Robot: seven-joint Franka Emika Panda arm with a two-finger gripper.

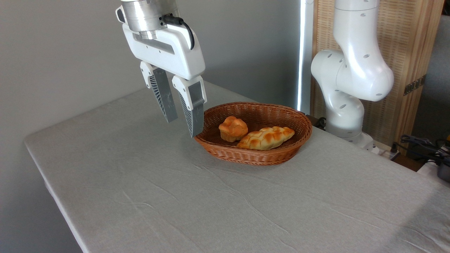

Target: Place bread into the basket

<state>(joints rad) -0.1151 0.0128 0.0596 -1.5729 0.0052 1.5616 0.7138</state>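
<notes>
White Franka arm base [346,88] stands at the right rear of the grey cloth-covered tabletop [211,196], in front of a light wooden slatted panel [404,52]. Black cables [422,144] lie at the far right edge, off the cloth. Plain grey wall behind.

White two-finger gripper [182,126] hangs above the tabletop, pointing down and tilted slightly, just left of the basket. Grey ribbed fingers [162,95] are spread fully apart, holding nothing. The right finger's tip overlaps the basket's left rim in view; cannot tell whether it touches.

Shallow oval reddish-brown wicker basket [253,156] with thick braided rim sits on the tabletop near the rear centre, close to the arm base. Inside it: long braided loaf of bread [266,137], golden-orange crust with pale cream sides, lying along the front-right part of the basket floor, pointed ends toward left-front and right-rear. Small round knobbly orange bun [232,128] sits in the basket's left half, touching or just beside the loaf's left end. Nothing lies over the loaf or bun. Front and left of the tabletop show only wrinkled cloth.
</notes>
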